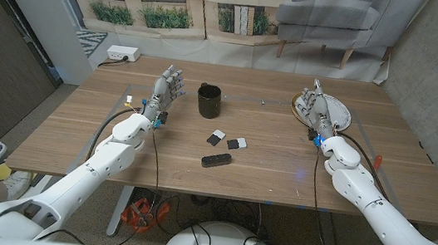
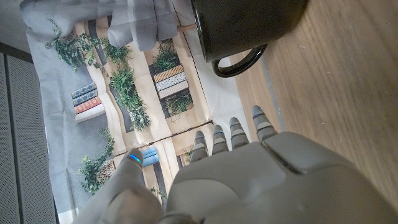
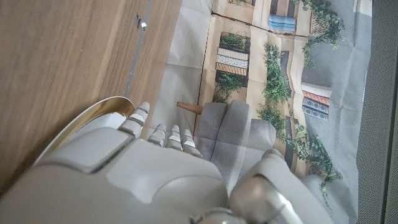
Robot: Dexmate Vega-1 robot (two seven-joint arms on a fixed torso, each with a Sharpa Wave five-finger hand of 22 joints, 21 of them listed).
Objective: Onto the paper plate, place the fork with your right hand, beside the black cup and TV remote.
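Honestly, right hand [image 1: 315, 109] hovers spread and empty over the paper plate [image 1: 340, 112], no fork visible, so it'll likely grab nothing.

**Both hands raised, fingers apart, nothing held**

The left arm reaches in from the lower left corner of the head view, forearm angled toward the table's middle; its left hand [image 1: 167, 88] stands upright, fingers spread and pointing away from the robot, holding nothing; the right arm comes in from the lower right corner likewise; the right hand [image 1: 316, 106] also stands upright, fingers extended and slightly parted, empty; the two hands are well apart.
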